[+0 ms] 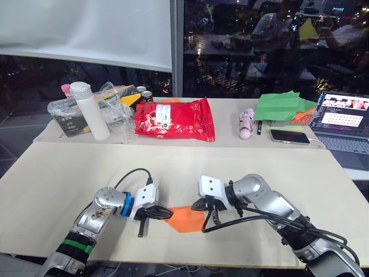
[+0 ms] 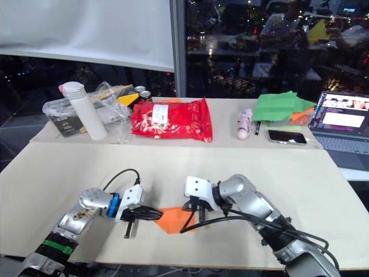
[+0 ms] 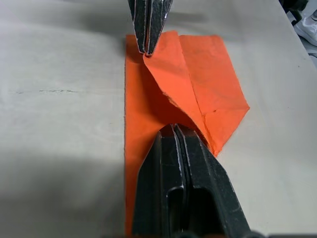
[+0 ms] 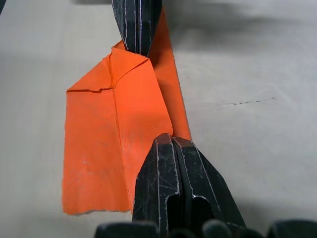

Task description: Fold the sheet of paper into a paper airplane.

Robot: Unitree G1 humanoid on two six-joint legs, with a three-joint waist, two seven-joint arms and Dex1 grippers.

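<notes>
Your paper (image 1: 185,218) lies flat near the counter's (image 1: 52,190) front edge, partly folded — one end comes to a blunt point, flaps layered over a long straight strip. Left gripper (image 1: 157,214) is at one end of it, right gripper (image 1: 203,204) at the other, tips facing each other across the orange. Both sets of jaws are clenched, pads pressed together; each tip sits on the paper, and you can't tell whether any layer is pinched between them.

Room: you have wide bare counter to the left, right and behind the paper, little in front before the edge.

Along the back, well apart from your paper: a clear plastic bag (image 1: 115,118) with boxes and cans in it, a white bottle (image 1: 92,112) upright just in front of it, a red snack bag (image 1: 176,119), a small pink item (image 1: 246,124), a green paper stack (image 1: 282,108), a phone (image 1: 289,137), and a laptop (image 1: 343,124) open at the far right.

The wrist views give you the creases and a ragged flap edge — the head views show just an orange wedge between the tips.
</notes>
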